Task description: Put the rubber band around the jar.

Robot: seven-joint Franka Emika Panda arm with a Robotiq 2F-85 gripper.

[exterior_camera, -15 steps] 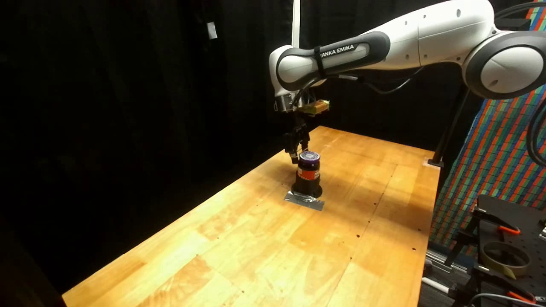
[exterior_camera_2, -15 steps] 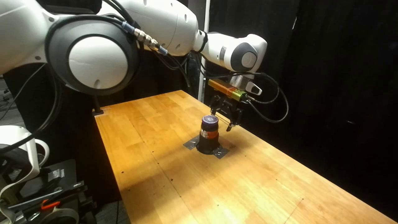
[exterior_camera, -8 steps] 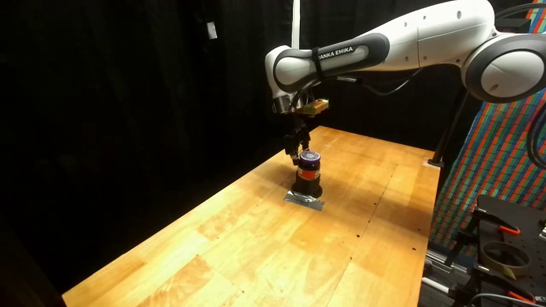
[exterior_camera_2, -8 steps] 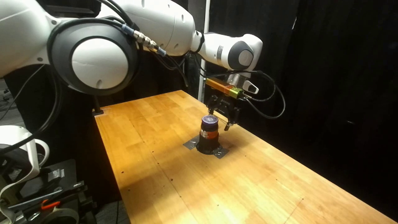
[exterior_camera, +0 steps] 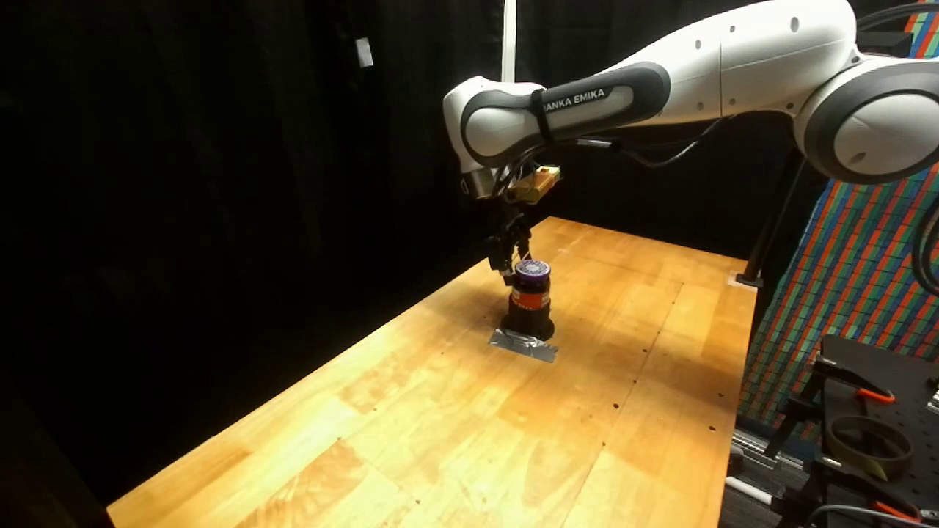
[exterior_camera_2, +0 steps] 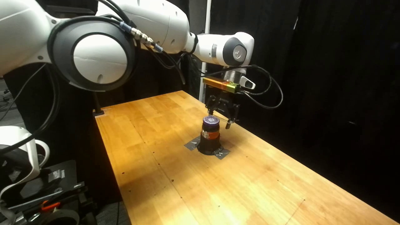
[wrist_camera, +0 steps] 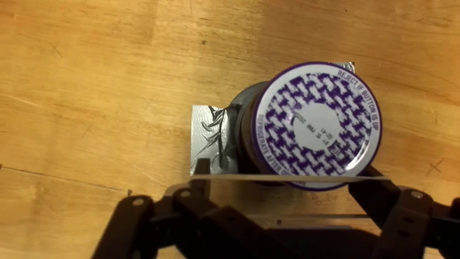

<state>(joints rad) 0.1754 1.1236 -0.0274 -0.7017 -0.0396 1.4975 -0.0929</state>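
The jar (exterior_camera: 531, 299) stands upright in a dark round base on the wooden table in both exterior views (exterior_camera_2: 210, 134). It has an orange-red stripe and a purple-and-white lid. In the wrist view its lid (wrist_camera: 316, 122) shows from above. My gripper (exterior_camera_2: 219, 119) is open beside the jar, with its fingertips near lid height. A thin tan rubber band (wrist_camera: 244, 177) is stretched between the two spread fingers. In the wrist view the band's near strand crosses in front of the lid's lower edge; a second strand shows lower down. The band is not around the jar.
Silver tape (wrist_camera: 212, 140) holds the dark base (exterior_camera_2: 207, 147) to the table (exterior_camera: 469, 433). The table's long edge runs close behind the gripper, with a black curtain (exterior_camera: 220, 183) beyond. A side cart (exterior_camera: 888, 359) with tools stands off the table.
The wrist has tilted, its upper part shifting left in both exterior views. The fingertips have moved only slightly and stay open with the band across them. The jar has not moved.
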